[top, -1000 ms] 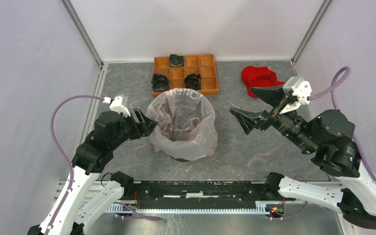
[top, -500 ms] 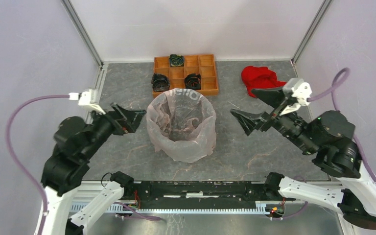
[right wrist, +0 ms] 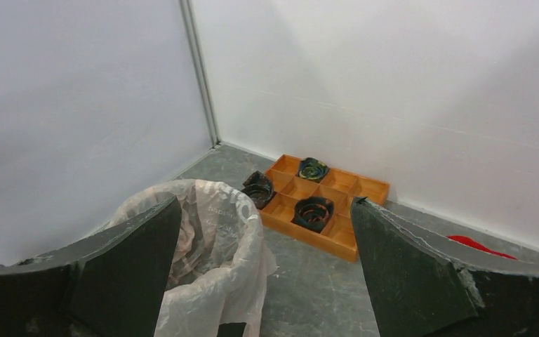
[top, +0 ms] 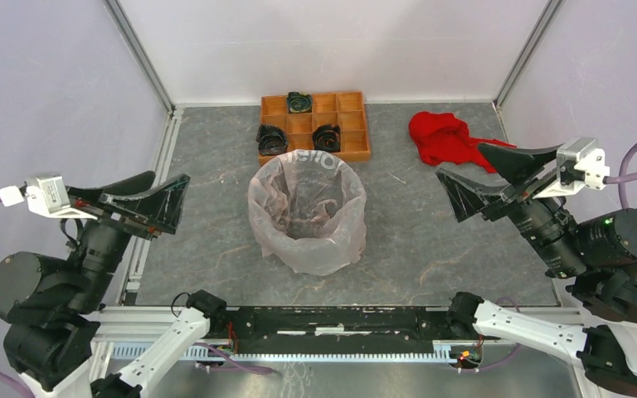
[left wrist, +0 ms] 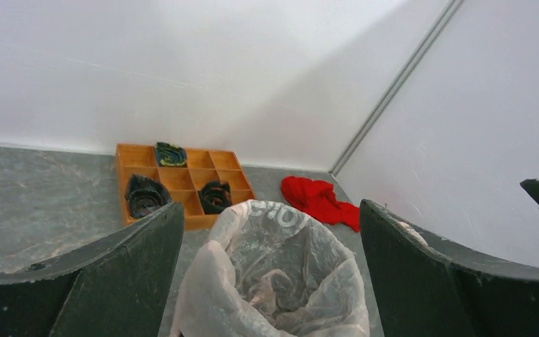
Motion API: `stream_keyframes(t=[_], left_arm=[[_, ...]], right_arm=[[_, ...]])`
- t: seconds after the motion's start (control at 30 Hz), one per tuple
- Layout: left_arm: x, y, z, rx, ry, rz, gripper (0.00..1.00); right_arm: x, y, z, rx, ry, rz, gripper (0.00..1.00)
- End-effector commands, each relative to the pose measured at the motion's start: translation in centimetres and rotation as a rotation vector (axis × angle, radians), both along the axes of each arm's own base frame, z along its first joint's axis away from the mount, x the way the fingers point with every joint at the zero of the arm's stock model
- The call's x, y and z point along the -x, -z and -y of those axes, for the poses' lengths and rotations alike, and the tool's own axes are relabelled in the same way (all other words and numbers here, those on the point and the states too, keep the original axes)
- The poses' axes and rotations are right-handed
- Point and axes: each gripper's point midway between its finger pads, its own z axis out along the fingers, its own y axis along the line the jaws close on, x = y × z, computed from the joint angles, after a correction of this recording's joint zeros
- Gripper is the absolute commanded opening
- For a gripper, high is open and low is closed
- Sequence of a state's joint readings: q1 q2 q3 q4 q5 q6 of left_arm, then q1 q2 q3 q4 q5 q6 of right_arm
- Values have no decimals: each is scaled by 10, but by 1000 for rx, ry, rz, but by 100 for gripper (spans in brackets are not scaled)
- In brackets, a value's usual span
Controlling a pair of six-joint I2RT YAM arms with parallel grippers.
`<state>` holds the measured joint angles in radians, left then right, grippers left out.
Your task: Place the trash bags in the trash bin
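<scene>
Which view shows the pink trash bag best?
Top external: the whole trash bag shows, mouth open, film draped outward. Left wrist cuts off its lower part; in right wrist a pincer finger covers its left side.

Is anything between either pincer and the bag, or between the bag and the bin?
Nothing visible. Only bare table lies between the open left pincer, the open right pincer and the bag, which already lines the bin, folded over its rim. The tray and cloth sit farther back, off both paths.

White walls (top: 332, 41) with metal corner posts (top: 139, 54) enclose a grey marbled tabletop (top: 431, 240).
</scene>
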<state>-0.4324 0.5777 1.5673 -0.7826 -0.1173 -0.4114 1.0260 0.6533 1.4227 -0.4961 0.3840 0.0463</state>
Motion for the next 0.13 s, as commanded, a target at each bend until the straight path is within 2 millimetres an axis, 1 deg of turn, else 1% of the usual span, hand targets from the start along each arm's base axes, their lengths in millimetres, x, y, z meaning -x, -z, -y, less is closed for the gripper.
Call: stream_keyframes(t=[0.0,0.03,0.1], left_arm=[[0,-10,-13,-38,-66,48,100],[-1,-8,-14,-41,-71,41,100],[-2,-6,-14,-42,-77,30,100]], right_arm=[[-9,6,11,-16,81,-20,98],[-8,8,8,4,67,-17,98],[-13,14,6,16,88,-38,98]])
